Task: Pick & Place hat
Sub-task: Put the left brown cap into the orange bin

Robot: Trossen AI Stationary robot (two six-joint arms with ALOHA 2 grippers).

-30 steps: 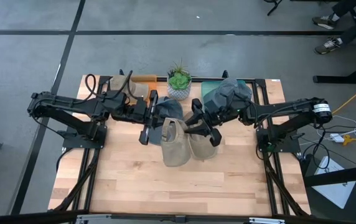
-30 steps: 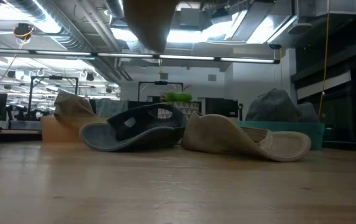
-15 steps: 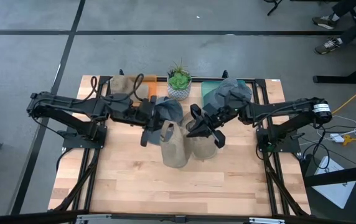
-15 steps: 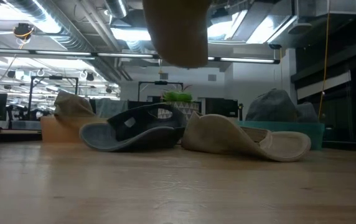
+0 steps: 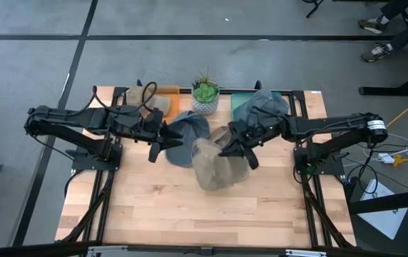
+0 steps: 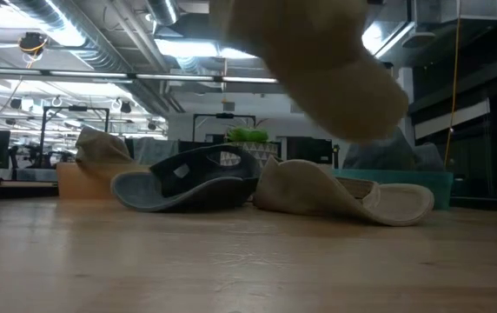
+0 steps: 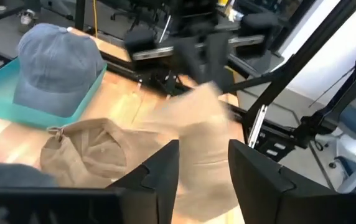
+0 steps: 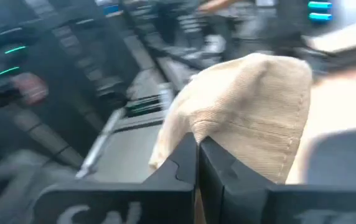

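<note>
A tan hat hangs in the air over the middle of the table, blurred in the low view. My right gripper is shut on it. My left gripper stands open just left of it, with nothing between its fingers. A second tan hat and a dark grey-blue hat lie by their brims on the tabletop below. My right gripper pinches the tan hat's cloth between its two shut fingers. The fingers come from the table's right, nearly level. The hat is lifted clear of the table and hangs beyond and below the fingers; one layer or several, I cannot tell.
An orange bin with a tan hat stands at the far left. A teal tray holding grey hats stands at the far right, and a potted plant sits between them. The near half of the wooden table is bare.
My left gripper has opened, let go of the tan hat and drawn back toward the table's left edge. My right gripper has shut on the hat. The hat, held up between both before, has swung toward the right and now hangs from the right gripper alone.
</note>
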